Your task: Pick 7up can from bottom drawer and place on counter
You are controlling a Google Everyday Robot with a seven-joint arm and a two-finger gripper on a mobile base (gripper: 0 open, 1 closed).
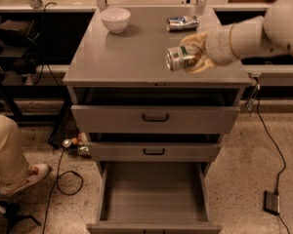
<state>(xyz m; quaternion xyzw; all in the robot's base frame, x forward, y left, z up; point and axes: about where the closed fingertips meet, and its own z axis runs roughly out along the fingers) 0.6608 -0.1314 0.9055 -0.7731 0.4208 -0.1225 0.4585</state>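
My gripper (193, 57) is shut on the 7up can (179, 58), a silver-and-green can held on its side with a shiny end facing left. It hangs over the right front part of the grey counter (122, 57). My white arm reaches in from the right. The apple is hidden behind my gripper. The bottom drawer (154, 194) is pulled wide open below, and its grey floor is bare.
A white bowl (115, 19) stands at the counter's back left. A dented blue-and-silver can (181, 22) lies at the back right. Two grey drawers with black handles (155, 117) stand slightly open. A person's leg and shoe (14, 165) are at the left, with cables on the floor.
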